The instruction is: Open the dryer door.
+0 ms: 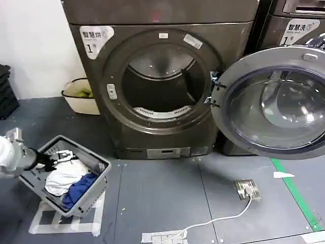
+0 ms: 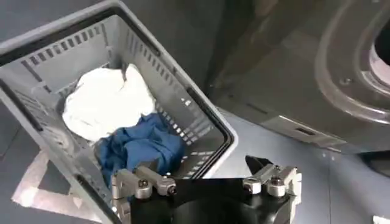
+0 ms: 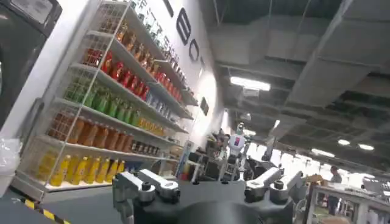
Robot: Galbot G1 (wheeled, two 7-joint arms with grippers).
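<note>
Here, dryer door (image 1: 277, 101) swung wide open, left gripper (image 1: 61, 157) spread apart over laundry basket (image 1: 99, 165), holding nothing.

The head view's right edge is cutting off the open dryer door (image 1: 277, 101), and the drum's depths are lying in shadow.

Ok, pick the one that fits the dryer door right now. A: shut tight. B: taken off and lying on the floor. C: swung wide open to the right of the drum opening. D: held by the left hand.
C: the dryer door hangs swung out on its hinge, right of the open drum.
</note>
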